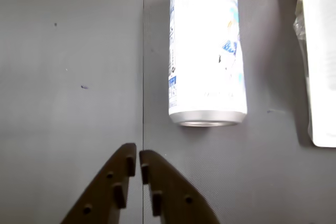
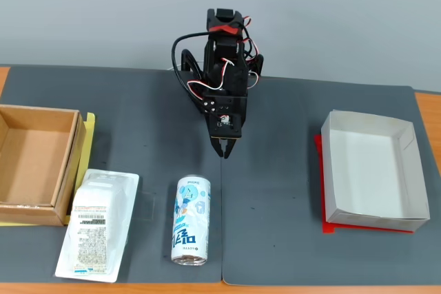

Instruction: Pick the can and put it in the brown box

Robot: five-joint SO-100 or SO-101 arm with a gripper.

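The can [image 2: 191, 219] lies on its side on the dark mat, white and light blue with silver ends. In the wrist view the can [image 1: 207, 51] lies ahead and to the right, its silver end facing me. My gripper [image 2: 225, 151] hangs above the mat beyond the can's far end, empty, its fingertips together. In the wrist view the gripper [image 1: 137, 156] shows its two dark fingers closed at the tips. The brown box [image 2: 33, 163] stands open and empty at the left edge of the fixed view.
A flat white plastic-wrapped packet [image 2: 96, 225] lies between the brown box and the can; it also shows at the right edge of the wrist view [image 1: 320, 56]. A white paper box [image 2: 372, 170] on a red sheet stands at the right.
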